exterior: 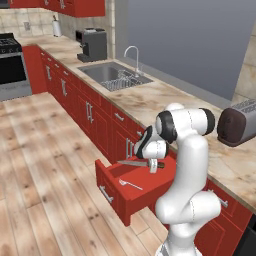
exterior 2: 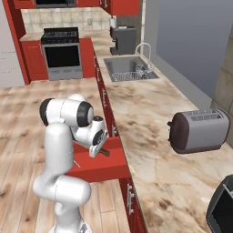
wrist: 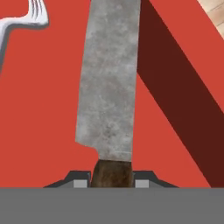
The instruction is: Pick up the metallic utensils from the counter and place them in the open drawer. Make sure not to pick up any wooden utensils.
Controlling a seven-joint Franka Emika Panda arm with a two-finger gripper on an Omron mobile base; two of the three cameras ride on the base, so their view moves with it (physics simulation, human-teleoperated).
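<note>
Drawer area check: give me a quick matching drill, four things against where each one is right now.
Things:
1. knife
2. fork
3. toaster
4. open drawer

Places or states:
A. lying on the drawer's red floor
B. standing on the marbled counter
C. clamped by its brown handle in the gripper, blade out over the drawer
D. pulled out from the red cabinets

Pairs: 1-C, 2-A, 3-B, 4-D
</note>
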